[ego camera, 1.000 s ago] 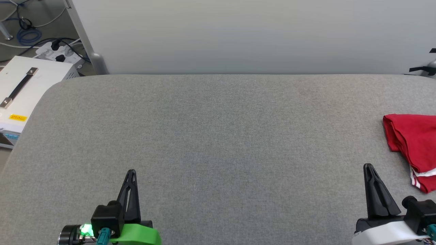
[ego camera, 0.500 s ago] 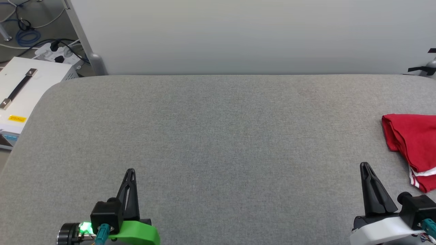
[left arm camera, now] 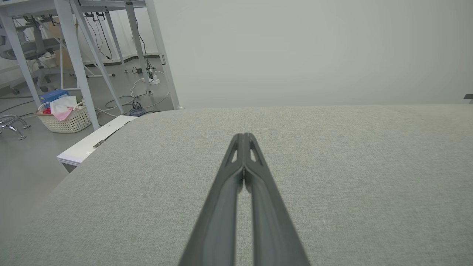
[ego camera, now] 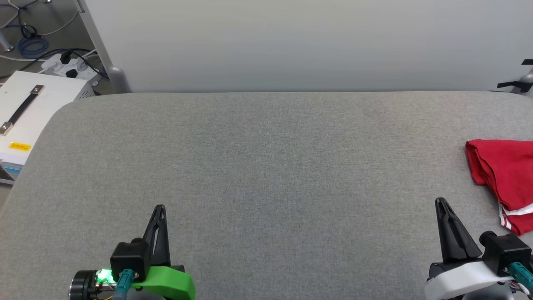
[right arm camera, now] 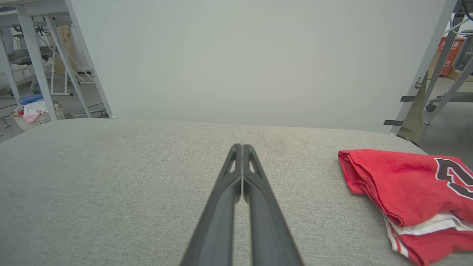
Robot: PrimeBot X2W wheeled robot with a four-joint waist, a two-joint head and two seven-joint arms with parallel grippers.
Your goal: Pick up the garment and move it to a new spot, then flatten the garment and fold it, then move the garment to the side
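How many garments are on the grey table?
1. The red garment lies at the table's right side, just right of the right claw. It runs past the head view's edge, so others may be hidden.

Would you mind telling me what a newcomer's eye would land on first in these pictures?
The red garment stands out at once, lying in folded layers at the right end of the grey fabric table, its dark lettering and white trim clear in the right wrist view. Next come the left tool and the right tool, both shut and empty, pointing up from the near edge.
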